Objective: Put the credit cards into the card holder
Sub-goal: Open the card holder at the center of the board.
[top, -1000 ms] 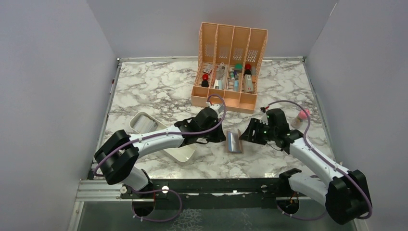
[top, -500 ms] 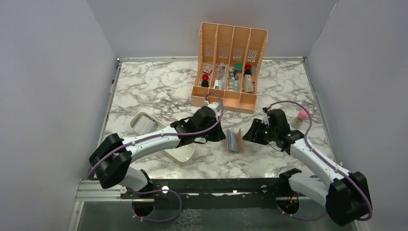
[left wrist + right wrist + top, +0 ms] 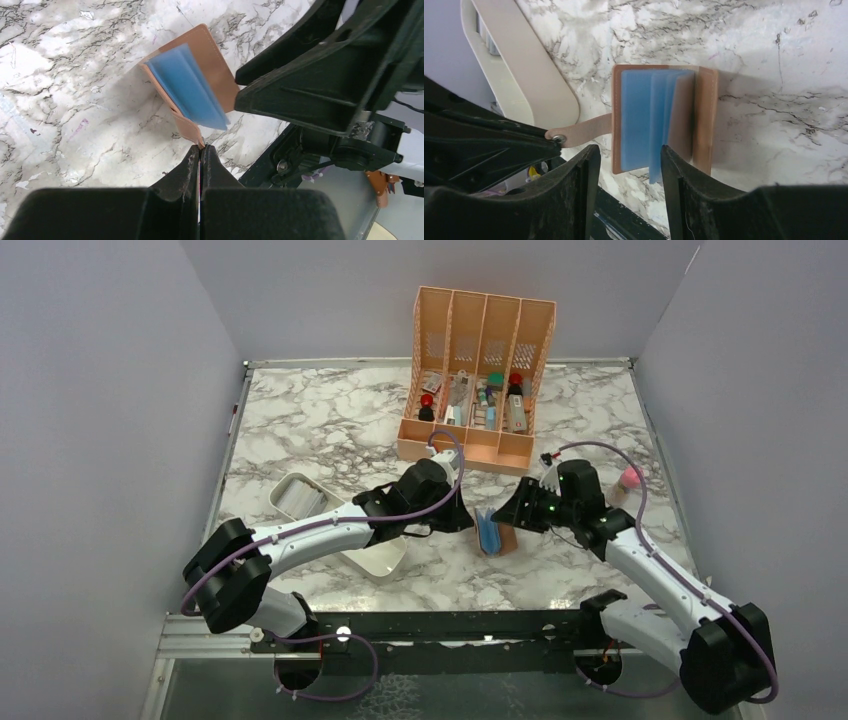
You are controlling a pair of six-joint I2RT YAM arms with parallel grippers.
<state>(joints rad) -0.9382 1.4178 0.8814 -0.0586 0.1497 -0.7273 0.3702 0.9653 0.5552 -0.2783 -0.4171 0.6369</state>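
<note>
The brown card holder point(image 3: 495, 531) stands partly open on the marble, its light blue sleeves showing in the left wrist view point(image 3: 192, 87) and the right wrist view point(image 3: 659, 115). My left gripper point(image 3: 467, 523) is shut on the tip of the holder's snap tab point(image 3: 200, 144) and holds the cover out to the left. My right gripper point(image 3: 507, 516) is open just right of the holder. Its fingers point(image 3: 586, 170) straddle the near edge of the blue sleeves without touching them. Grey flat cards point(image 3: 297, 499) lie in the white tray.
The white oblong tray point(image 3: 380, 562) lies under my left forearm, and its rim shows in the right wrist view point(image 3: 531, 70). The peach compartment organizer point(image 3: 478, 380), holding small items, stands at the back. A small pink-capped object point(image 3: 628, 480) stands by my right arm.
The card holder has opened wider, so its blue inside now shows. My right gripper has risen a little. My left gripper has kept its grip on the tab.
</note>
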